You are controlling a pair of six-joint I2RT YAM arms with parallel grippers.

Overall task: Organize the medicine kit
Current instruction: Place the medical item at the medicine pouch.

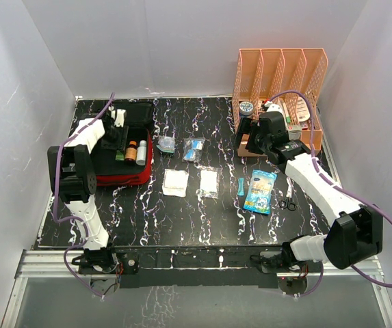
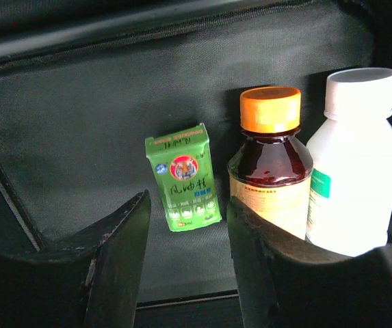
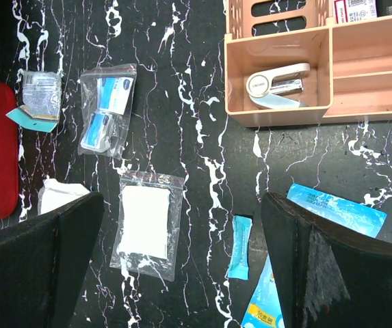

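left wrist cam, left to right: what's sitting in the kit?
green box → brown bottle with orange cap → white bottle, all against the black lining of the medicine kit.

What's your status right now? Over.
Left gripper open, empty, over medicine kit. Right gripper open, empty, above loose packets. Kit holds brown bottle, white bottle, green box. Nothing blocking.

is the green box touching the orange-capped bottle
Apart. Left wrist view shows a strip of black lining between the green box and the orange-capped bottle.
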